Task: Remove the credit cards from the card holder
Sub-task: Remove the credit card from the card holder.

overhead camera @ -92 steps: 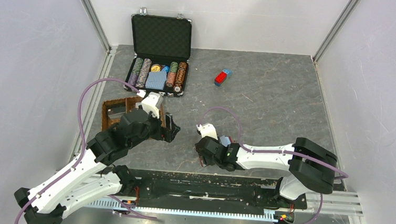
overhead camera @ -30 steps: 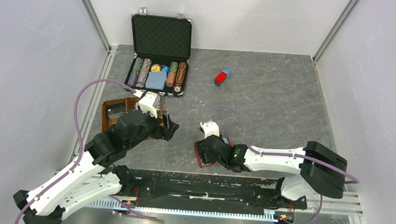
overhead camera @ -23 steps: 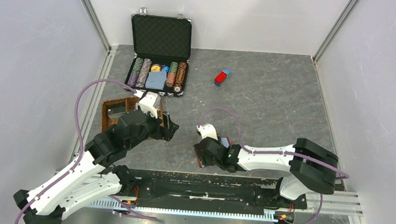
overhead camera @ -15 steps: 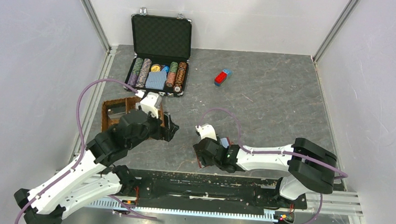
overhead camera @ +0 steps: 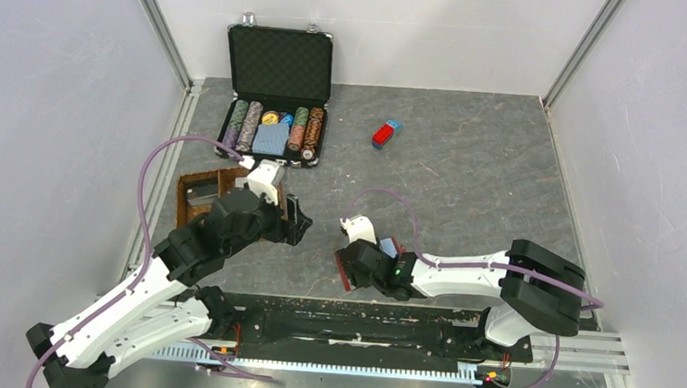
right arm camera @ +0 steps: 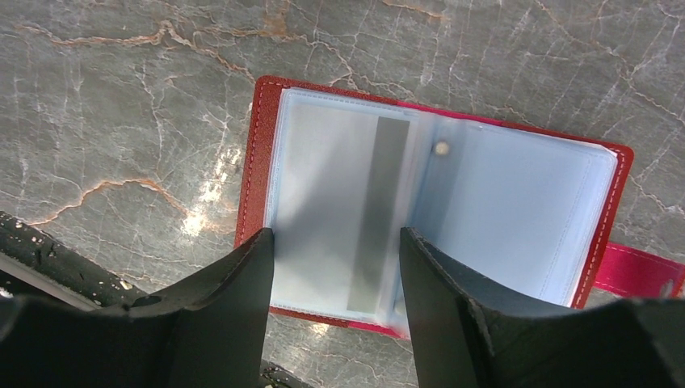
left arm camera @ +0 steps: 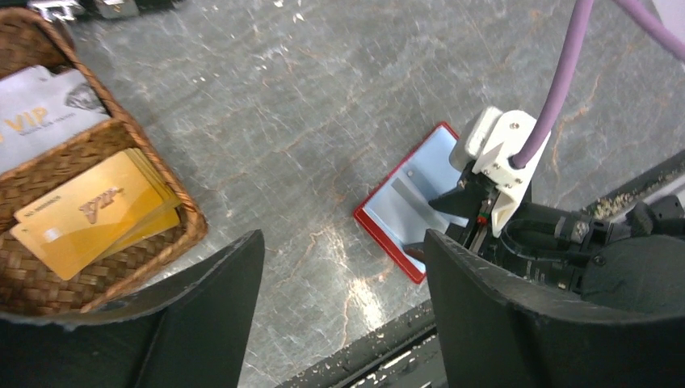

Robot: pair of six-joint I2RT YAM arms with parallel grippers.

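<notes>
Low centre on table (overhead camera: 468,184): card holder (right arm camera: 501,210) open flat beneath right hand (right arm camera: 335,242), closed on its left half, straddling grey credit card (right arm camera: 339,178) in left pocket. Step: gripping holder's left half. Next: pinch card edge, slide out. Left hand (left arm camera: 343,242) spread, empty.

Left fingers (left arm camera: 202,323) spread wide; right fingers (right arm camera: 218,323) closed on card holder.
</notes>
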